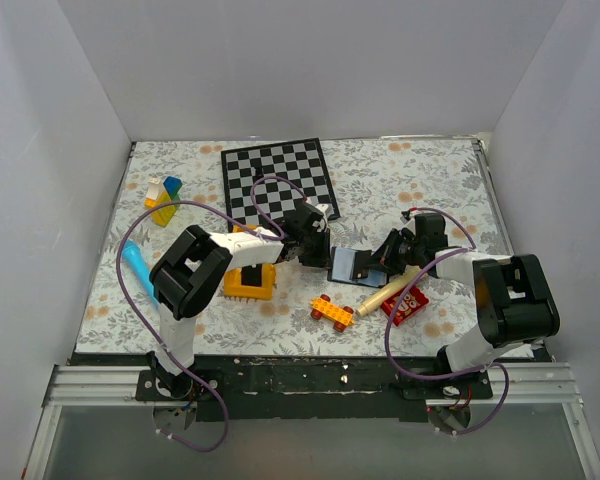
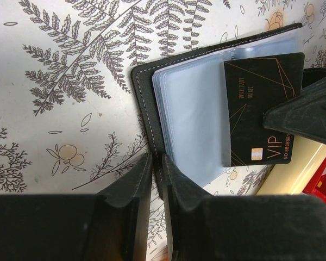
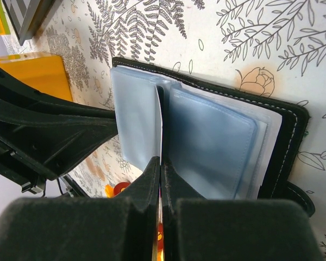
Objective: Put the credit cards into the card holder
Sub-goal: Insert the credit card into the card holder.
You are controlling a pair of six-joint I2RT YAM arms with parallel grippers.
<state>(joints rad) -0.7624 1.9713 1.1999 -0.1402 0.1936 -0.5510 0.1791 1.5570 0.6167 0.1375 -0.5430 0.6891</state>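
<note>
A robot test booth: plain white walls (image 1: pixel 310 60) box in a floral-clothed table (image 1: pixel 400 170) strewn with toy bricks (image 1: pixel 164 198)

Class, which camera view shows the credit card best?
Left wrist view: the credit card lies face-on over the card holder's sleeves, VIP print readable. The right wrist view shows only its thin edge; in the top view it is just a small dark patch over the card holder.

- top view bright and even; diffuse light from above between white walls; shadows under the arms soft; table (image 1: pixel 400 180) sharp
- wrist views: card holder (image 2: pixel 190 119) in focus, pale sheen on its pockets; left gripper (image 2: pixel 156 159) and right gripper (image 3: pixel 160 163) blurred, dark
</note>
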